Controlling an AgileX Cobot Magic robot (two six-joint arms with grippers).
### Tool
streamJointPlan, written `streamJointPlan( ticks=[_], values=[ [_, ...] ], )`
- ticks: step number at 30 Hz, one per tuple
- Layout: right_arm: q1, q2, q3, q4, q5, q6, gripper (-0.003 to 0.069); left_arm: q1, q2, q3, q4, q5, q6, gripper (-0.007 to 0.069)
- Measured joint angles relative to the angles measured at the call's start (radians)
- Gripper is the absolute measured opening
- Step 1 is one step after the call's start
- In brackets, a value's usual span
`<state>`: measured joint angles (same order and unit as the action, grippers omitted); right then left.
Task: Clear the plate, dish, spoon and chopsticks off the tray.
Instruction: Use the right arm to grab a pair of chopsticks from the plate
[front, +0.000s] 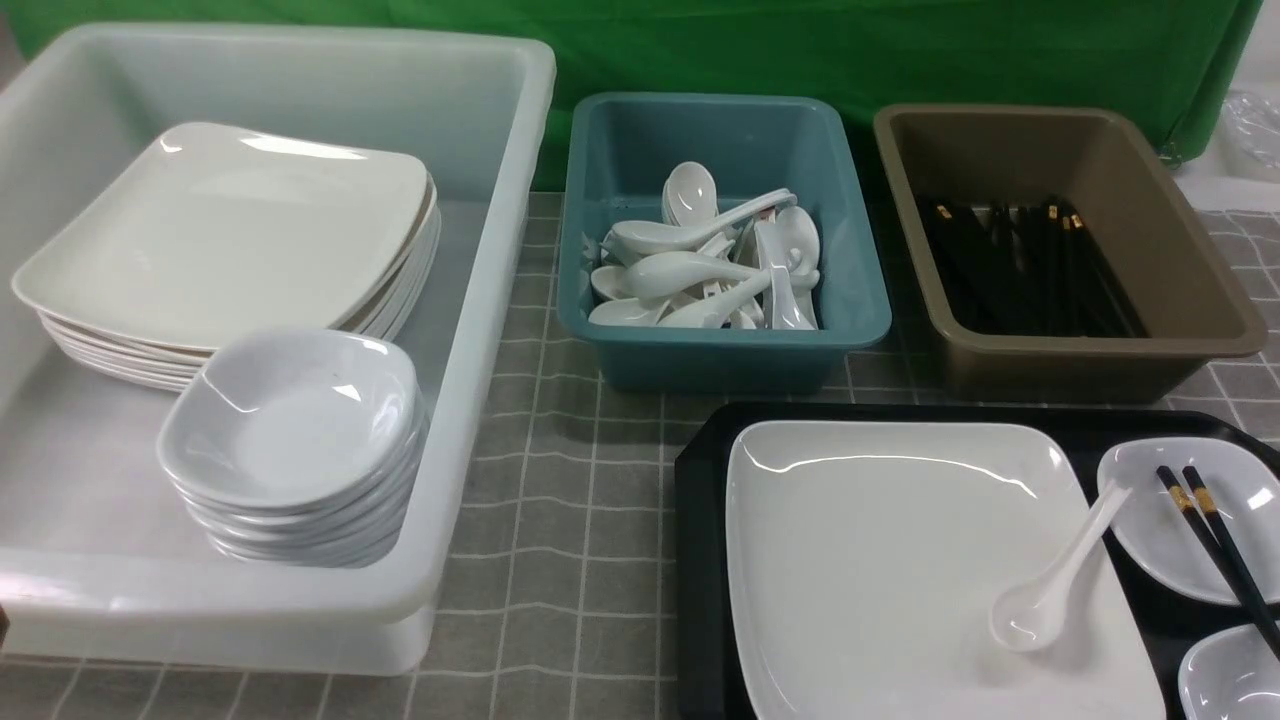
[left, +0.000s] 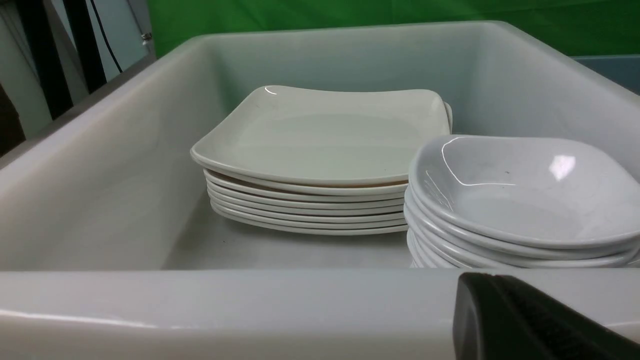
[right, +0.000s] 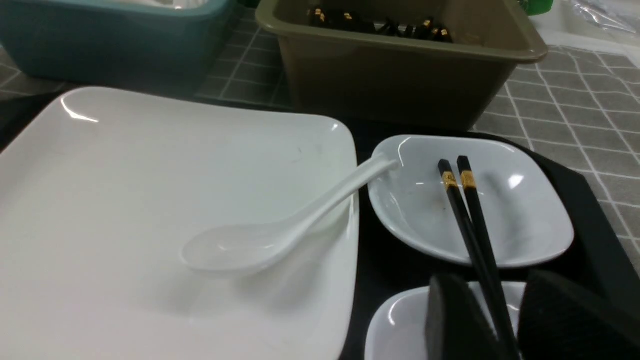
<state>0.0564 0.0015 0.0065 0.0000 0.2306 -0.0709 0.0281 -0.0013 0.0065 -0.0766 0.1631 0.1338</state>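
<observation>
the right pincer (right: 495, 281) straddled the chopsticks (right: 467, 215), which lay across a dish (right: 525, 220) on the tray (front: 700, 560). i could not tell if it pinched them. a loose grip could drop one stick. the left pincer (left: 505, 320) was clenched. the tray held one plate (front: 880, 560), one spoon (front: 1050, 590), two chopsticks and two dishes.
</observation>
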Motion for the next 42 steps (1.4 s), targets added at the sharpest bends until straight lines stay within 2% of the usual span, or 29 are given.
streamJointPlan(
  ticks=[6, 10, 13, 19, 27, 32, 34, 39, 40, 42],
  values=[
    [0.000, 0.000, 0.000, 0.000, 0.000, 0.000, 0.0238, 0.000, 0.000, 0.000, -0.007, -0.001, -0.003, 0.0006],
    [0.000, 0.000, 0.000, 0.000, 0.000, 0.000, 0.0238, 0.000, 0.000, 0.000, -0.148, -0.070, -0.058, 0.0006],
    [0.000, 0.000, 0.000, 0.000, 0.000, 0.000, 0.0238, 0.000, 0.000, 0.000, -0.203, -0.148, -0.083, 0.0006],
    [0.000, 0.000, 0.000, 0.000, 0.000, 0.000, 0.0238, 0.000, 0.000, 0.000, -0.231, -0.270, -0.167, 0.0006],
    [0.000, 0.000, 0.000, 0.000, 0.000, 0.000, 0.0238, 0.000, 0.000, 0.000, -0.235, -0.406, -0.211, 0.0006],
    [0.000, 0.000, 0.000, 0.000, -0.008, 0.000, 0.0238, 0.000, 0.000, 0.000, -0.206, -0.733, -0.286, 0.0012],
    [0.000, 0.000, 0.000, 0.000, -0.010, 0.000, 0.0238, 0.000, 0.000, -0.023, -0.185, -0.801, -0.298, 0.0013],
    [0.000, 0.000, 0.001, 0.068, -0.081, 0.056, 0.0238, 0.000, -0.002, -0.180, -0.146, -0.713, -0.319, 0.0015],
    [0.000, 0.000, 0.001, 0.142, -0.178, 0.153, 0.0238, 0.000, 0.002, -0.302, -0.138, -0.596, -0.335, 0.0016],
    [0.000, 0.000, 0.001, 0.192, -0.300, 0.226, 0.0238, 0.000, 0.041, -0.448, -0.130, -0.458, -0.359, 0.0016]
  ],
)
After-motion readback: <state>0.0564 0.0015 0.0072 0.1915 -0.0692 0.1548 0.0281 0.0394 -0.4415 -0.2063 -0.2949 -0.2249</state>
